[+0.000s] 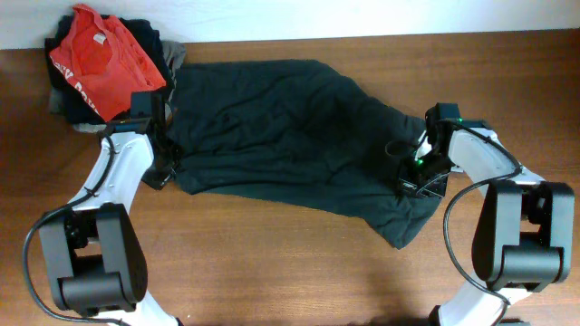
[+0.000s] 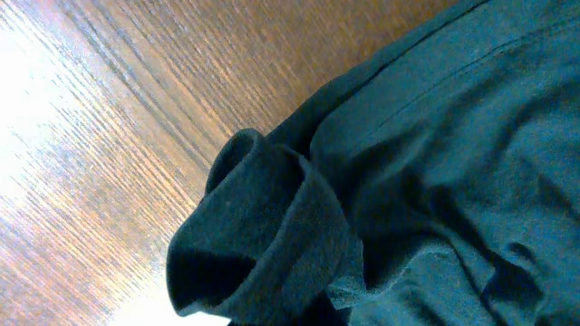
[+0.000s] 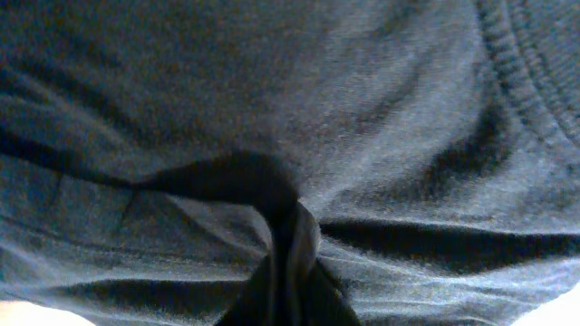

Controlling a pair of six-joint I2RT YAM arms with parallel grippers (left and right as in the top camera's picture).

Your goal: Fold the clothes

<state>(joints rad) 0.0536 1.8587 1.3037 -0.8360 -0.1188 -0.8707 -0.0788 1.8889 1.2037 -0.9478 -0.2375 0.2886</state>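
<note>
Right claw (image 1: 419,172) pinches the clothes (image 1: 290,127) at their right end; left claw (image 1: 168,156) grips the left edge. Long axis runs between them, each arm nearest its own end.

The clothes (image 1: 290,136) are a plain dark charcoal-navy, almost black, with no print. Close up in my wrist views the knit reads blue-grey where light catches it and black in the creases. The bench (image 1: 272,272) is warm brown wood with fine straight grain, glaring pale where it reflects. The T-shirt (image 1: 109,72) is bright red with a small white label and white lettering, and the garment under it (image 1: 174,56) is black. My left arm (image 1: 118,177) and right arm (image 1: 494,158) are white with black joints, and the right shows small green lights.
</note>
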